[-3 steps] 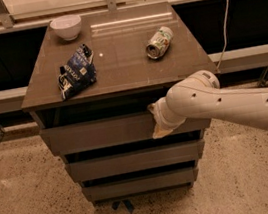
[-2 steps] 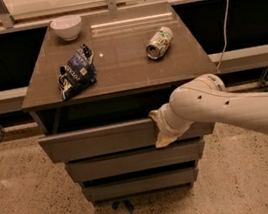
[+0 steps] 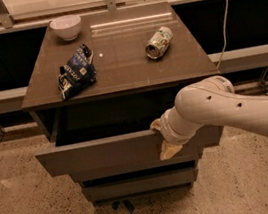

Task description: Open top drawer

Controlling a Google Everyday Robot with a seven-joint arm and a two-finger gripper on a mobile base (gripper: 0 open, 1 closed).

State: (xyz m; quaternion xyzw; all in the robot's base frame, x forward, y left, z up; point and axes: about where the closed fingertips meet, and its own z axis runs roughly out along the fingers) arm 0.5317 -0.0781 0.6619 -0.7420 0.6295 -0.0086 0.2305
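The top drawer [image 3: 101, 154] of the grey-brown cabinet is pulled well out, its flat front panel forward of the two shorter drawer fronts below and its inside dark. My gripper [image 3: 163, 137] sits at the upper edge of the drawer front, right of centre, hooked over the rim with one tan fingertip hanging down in front of the panel. The white arm reaches in from the right.
On the cabinet top [image 3: 116, 56] lie a white bowl [image 3: 66, 27] at the back left, a dark chip bag [image 3: 76, 71] at the left and a tipped can [image 3: 158, 42] at the right. Two lower drawers [image 3: 136, 183] are shut. A cable [image 3: 221, 19] hangs at the right.
The top drawer has slid further out toward the camera, and my gripper has moved forward with its front edge.
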